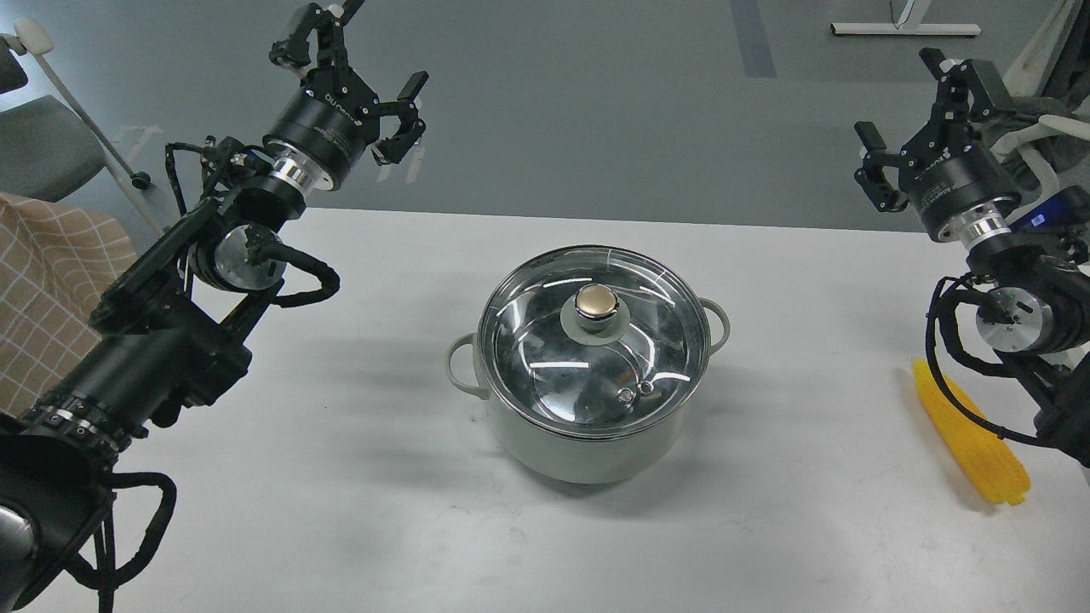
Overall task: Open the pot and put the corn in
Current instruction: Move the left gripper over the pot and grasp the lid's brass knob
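The pale grey-green pot (pixel 588 451) stands in the middle of the white table with its glass lid (pixel 545 358) on, gold knob (pixel 597 301) on top. The yellow corn (pixel 971 447) lies on the table at the right edge, partly behind my right arm's cable. My left gripper (pixel 366 60) is open and empty, raised high beyond the table's far left corner. My right gripper (pixel 907 106) is open and empty, raised above the far right, well above the corn.
The white table (pixel 341 477) spans the view. A checked beige cloth (pixel 51 289) hangs at the left edge. A grey chair (pixel 43 145) stands on the floor at the far left.
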Tool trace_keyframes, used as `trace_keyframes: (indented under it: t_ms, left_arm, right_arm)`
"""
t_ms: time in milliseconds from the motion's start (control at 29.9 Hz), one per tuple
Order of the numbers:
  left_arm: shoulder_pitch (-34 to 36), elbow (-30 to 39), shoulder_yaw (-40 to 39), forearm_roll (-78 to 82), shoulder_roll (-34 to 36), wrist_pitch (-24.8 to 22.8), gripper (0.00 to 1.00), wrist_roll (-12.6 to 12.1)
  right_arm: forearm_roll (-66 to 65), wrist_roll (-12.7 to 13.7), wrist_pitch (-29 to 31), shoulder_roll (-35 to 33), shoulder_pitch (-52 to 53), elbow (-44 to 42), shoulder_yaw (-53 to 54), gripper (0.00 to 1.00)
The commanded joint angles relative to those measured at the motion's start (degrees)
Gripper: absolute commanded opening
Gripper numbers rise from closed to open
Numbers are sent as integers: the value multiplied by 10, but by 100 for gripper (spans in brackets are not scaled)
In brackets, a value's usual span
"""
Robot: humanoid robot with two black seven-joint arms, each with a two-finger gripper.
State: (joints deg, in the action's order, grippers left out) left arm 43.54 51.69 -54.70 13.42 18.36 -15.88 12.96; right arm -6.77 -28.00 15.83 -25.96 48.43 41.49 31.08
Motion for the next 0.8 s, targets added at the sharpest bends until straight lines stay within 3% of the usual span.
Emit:
trace_keyframes:
  t_ms: [0, 134, 535, 669, 769]
  left_arm:
    - [6, 10, 0, 8, 9, 12, 98, 3]
    - [6, 56, 6, 44, 44, -2, 98, 3]
    - [-1, 280, 6, 439, 163, -28, 98, 14]
    - [-3, 358, 7, 638, 192, -32, 98, 57]
    - [-2, 382, 7, 745, 192, -32, 98, 70]
  right_arm:
    - [-1, 0, -2, 2, -1, -1, 0, 100]
    - [-1, 0, -2, 1, -1, -1, 0, 100]
    - [3, 0, -19, -2, -16, 4, 5, 100]
    - [3, 0, -19, 0, -17, 4, 6, 100]
    - [3, 0, -20, 4, -18, 4, 7, 100]
